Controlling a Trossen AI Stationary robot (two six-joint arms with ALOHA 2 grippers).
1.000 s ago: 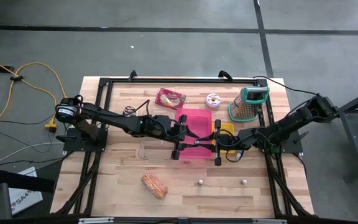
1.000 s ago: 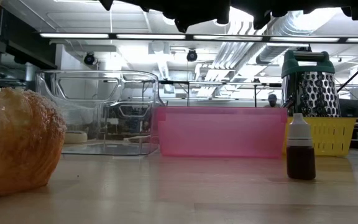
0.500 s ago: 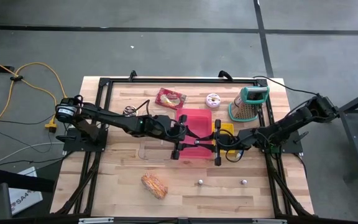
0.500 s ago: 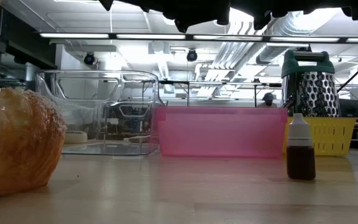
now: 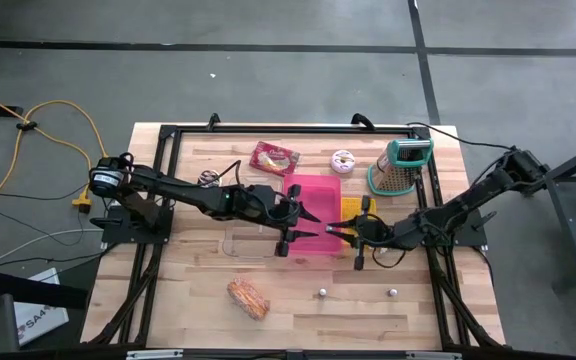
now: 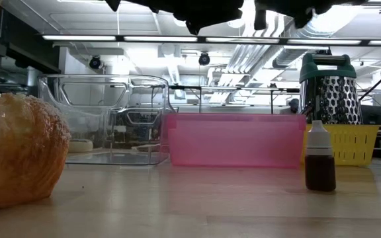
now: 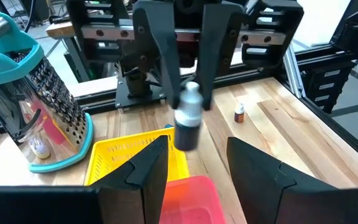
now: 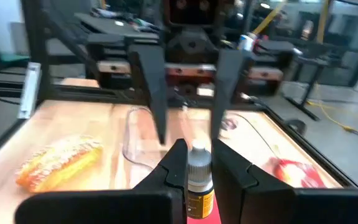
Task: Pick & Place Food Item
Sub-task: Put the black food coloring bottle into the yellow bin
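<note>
Bread roll [image 6: 15, 153]: cut off by the low view's left edge.
Held bottle [image 7: 188, 123]: blurred in the left wrist view, label unreadable.

Two slender arms, black throughout, built of thin links joined by bulkier rounded joint housings. Mounted on dark base plates at opposite edges of the tabletop [image 5: 198, 300], at the outer sides of a black frame of square bars. Left arm [image 5: 183, 193] marked near its shoulder by a round housing with a pale ring. Thin black cables looped along both arms, one curling beside the left forearm. Right arm [image 5: 463, 207] equally dark, with no visible markings. Left gripper [image 5: 303, 226] and right gripper [image 5: 346, 227] each ending in two long, flat, tapering black fingers [image 7: 155, 177], matte, set on a crossbar body with pale metal rails and small screws.
</note>
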